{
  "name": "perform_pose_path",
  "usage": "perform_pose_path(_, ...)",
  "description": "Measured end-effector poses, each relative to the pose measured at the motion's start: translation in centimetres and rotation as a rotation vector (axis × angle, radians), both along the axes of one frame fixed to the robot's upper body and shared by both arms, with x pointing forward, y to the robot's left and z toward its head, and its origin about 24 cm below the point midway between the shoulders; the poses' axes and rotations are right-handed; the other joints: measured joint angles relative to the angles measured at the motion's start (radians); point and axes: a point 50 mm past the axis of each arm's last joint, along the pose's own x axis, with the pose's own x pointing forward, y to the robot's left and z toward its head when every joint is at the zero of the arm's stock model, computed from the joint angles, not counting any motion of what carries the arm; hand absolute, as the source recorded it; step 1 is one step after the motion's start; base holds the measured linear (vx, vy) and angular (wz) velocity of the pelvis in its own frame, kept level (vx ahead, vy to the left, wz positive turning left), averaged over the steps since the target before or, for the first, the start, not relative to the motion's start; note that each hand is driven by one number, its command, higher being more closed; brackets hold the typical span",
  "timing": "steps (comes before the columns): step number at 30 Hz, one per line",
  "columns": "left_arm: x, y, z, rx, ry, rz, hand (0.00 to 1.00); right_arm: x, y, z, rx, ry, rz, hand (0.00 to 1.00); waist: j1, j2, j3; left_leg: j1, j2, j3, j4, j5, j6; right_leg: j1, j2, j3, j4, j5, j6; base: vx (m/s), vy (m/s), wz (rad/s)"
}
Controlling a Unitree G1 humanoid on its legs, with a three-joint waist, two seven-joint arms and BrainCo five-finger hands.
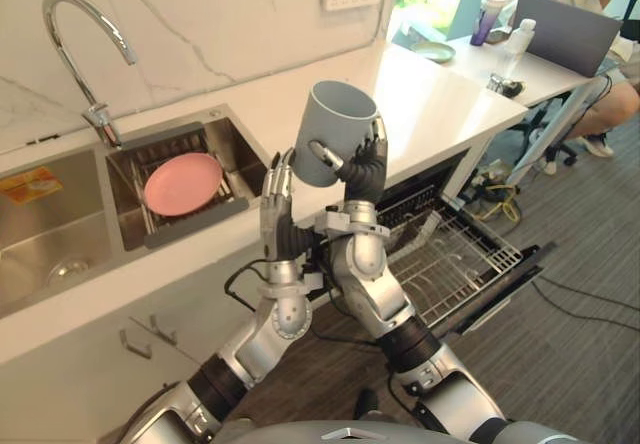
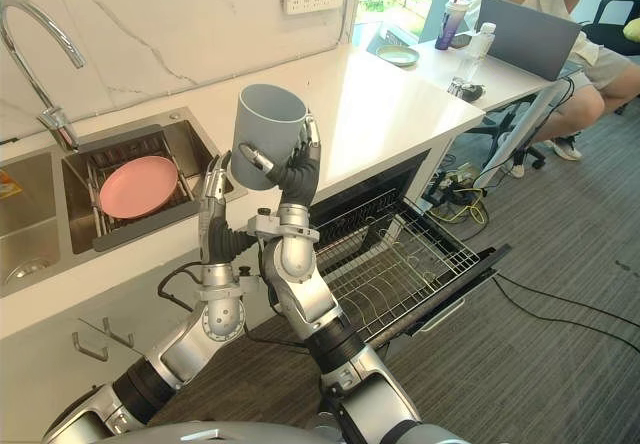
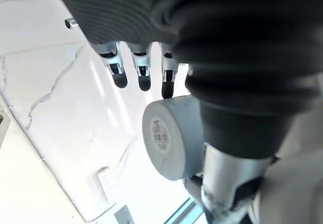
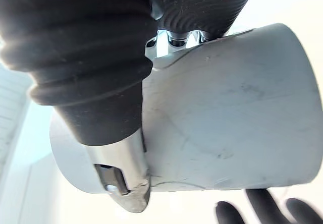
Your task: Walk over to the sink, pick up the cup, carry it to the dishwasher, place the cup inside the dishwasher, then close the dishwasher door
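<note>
My right hand (image 1: 362, 169) has the grey cup (image 1: 335, 124) in a firm grip, fingers and thumb curled round its lower wall. It is tilted a little with its mouth up, raised over the front edge of the bench (image 1: 430, 94). My left hand (image 1: 276, 192) stands just beside the cup with its fingers straight and holds nothing. I cannot tell whether its tips touch the cup's wall.

I judge the first part of the job done: the cup is out of the sink (image 1: 240, 149), where a pink plate (image 1: 183, 184) lies on a drainer, and it is off every surface.

The carry looks partly done. The cup hangs between the sink on my left and the dishwasher (image 1: 425, 189) on my right, closer to the dishwasher. Its door (image 1: 500, 286) lies folded down and the wire rack (image 1: 455, 259) is drawn out over it and looks bare, so there is room to set the cup down.

What I reckon is left is to swing the cup right and down, set it in the rack and let go. Then the rack has to go in and the door has to be lifted shut.
</note>
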Motion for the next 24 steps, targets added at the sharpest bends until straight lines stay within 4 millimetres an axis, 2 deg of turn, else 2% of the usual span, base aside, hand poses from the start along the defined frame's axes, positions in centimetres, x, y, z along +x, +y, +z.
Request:
perform_pose_path(2,-0.3,-0.8,0.2,0.006,-0.009,-0.04,0.0,0.1,-0.8,1.3,0.028,-0.043,-0.07,1.0,-0.001,0.0,0.0,0.0,0.0,0.002,0.0,-0.001,0.001,-0.004,0.0,0.001,0.0,0.0,0.0,0.0,0.0,0.0)
perform_pose_path(5,-0.2,-0.4,1.2,-0.011,-0.052,-0.035,0.0,-0.3,-1.9,2.1,0.031,-0.09,-0.158,1.0,-0.007,0.0,0.0,0.0,0.0,0.004,-0.001,-0.002,0.002,-0.006,0.0,0.002,0.0,0.0,-0.001,0.0,0.002,-0.01)
perform_pose_path(7,0.3,0.8,2.6,-0.056,-0.108,-0.019,0.0,-0.5,-4.3,2.6,0.052,-0.122,-0.291,1.0,-0.013,0.001,0.0,0.001,0.001,0.008,0.0,-0.003,0.003,-0.006,0.001,0.006,0.0,0.002,-0.003,0.0,0.002,-0.04)
perform_pose_path(11,0.5,1.5,2.9,-0.082,-0.137,-0.003,0.0,-1.2,-8.0,1.8,0.056,-0.112,-0.459,1.0,-0.014,0.003,-0.001,0.007,0.001,0.025,0.0,-0.007,0.003,-0.008,0.003,0.023,0.0,0.005,-0.003,0.01,0.003,-0.13)
perform_pose_path(12,0.5,1.4,2.6,-0.085,-0.138,-0.012,0.0,-1.4,-8.9,1.3,0.05,-0.093,-0.502,1.0,-0.017,0.004,-0.001,0.015,0.002,0.034,0.0,-0.01,0.004,-0.009,0.004,0.034,0.0,0.006,-0.002,0.02,0.018,-0.23)
perform_pose_path(14,1.0,0.9,0.4,-0.031,-0.066,-0.024,0.0,-1.8,-11.1,0.6,0.055,-0.066,-0.596,1.0,-0.031,0.006,-0.003,0.024,0.003,0.048,0.001,-0.018,0.003,-0.01,0.007,0.051,0.0,0.005,-0.001,0.01,0.021,-0.24)
perform_pose_path(16,1.2,0.9,-1.0,-0.003,-0.012,-0.021,0.0,-2.2,-12.5,0.6,0.053,-0.076,-0.646,1.0,-0.041,0.007,-0.003,0.023,0.004,0.061,0.002,-0.021,0.002,-0.019,0.009,0.061,0.0,0.002,0.003,0.0,0.01,-0.19)
perform_pose_path(17,1.2,0.8,-1.6,-0.003,0.014,-0.039,0.0,-3.0,-13.7,0.9,0.058,-0.103,-0.688,1.0,-0.047,0.007,-0.003,0.02,0.006,0.062,0.002,-0.021,0.001,-0.023,0.01,0.062,0.0,0.002,0.003,0.0,0.003,-0.09)
perform_pose_path(18,1.1,0.7,-1.7,-0.015,0.025,-0.059,0.0,-3.5,-14.2,1.0,0.061,-0.119,-0.707,1.0,-0.048,0.007,-0.003,0.018,0.007,0.063,0.002,-0.022,0.001,-0.025,0.012,0.063,0.0,0.002,0.003,0.01,0.0,-0.04)
perform_pose_path(21,0.5,-0.5,-2.4,-0.058,0.123,-0.22,0.0,-4.7,-16.5,1.5,0.016,-0.166,-0.776,1.0,-0.063,0.007,-0.003,0.018,0.011,0.064,0.002,-0.023,0.0,-0.026,0.015,0.064,0.0,-0.001,0.004,0.0,0.0,0.0)
perform_pose_path(23,-0.6,-1.8,-4.3,-0.064,0.287,-0.379,0.0,-5.2,-17.6,1.1,-0.044,-0.158,-0.792,1.0,-0.068,0.008,-0.003,0.019,0.013,0.076,0.004,-0.029,0.001,-0.032,0.016,0.074,0.0,-0.001,0.005,0.02,0.02,-0.11)
perform_pose_path(24,-0.8,-1.9,-4.6,-0.064,0.311,-0.395,0.0,-5.3,-17.7,1.0,-0.05,-0.154,-0.791,1.0,-0.068,0.008,-0.003,0.019,0.013,0.079,0.005,-0.03,0.001,-0.033,0.016,0.077,0.0,-0.001,0.005,0.01,0.02,-0.18)
